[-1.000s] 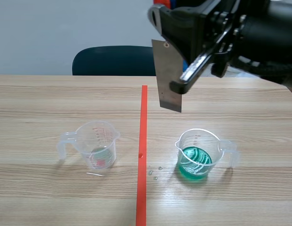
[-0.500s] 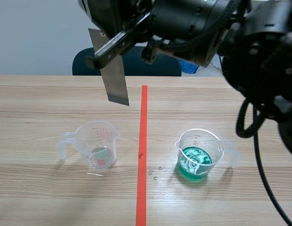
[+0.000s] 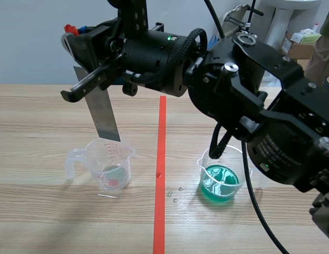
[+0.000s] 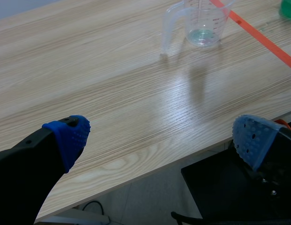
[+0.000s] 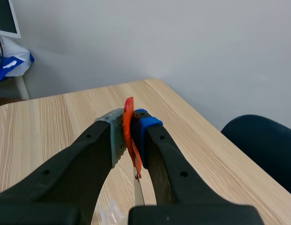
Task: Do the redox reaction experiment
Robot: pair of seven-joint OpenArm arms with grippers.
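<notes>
Grey metal strip [image 3: 103, 119] hangs clamped between right jaws.

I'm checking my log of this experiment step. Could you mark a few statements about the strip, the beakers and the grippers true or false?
1. The right gripper is shut on the metal strip. True.
2. The strip hangs above the green liquid. False: it hangs above the pale beaker; the green beaker stands across the tape line.
3. The left gripper is open, holding nothing. True.
4. Both beakers lie tipped over. False: both stand upright.
</notes>
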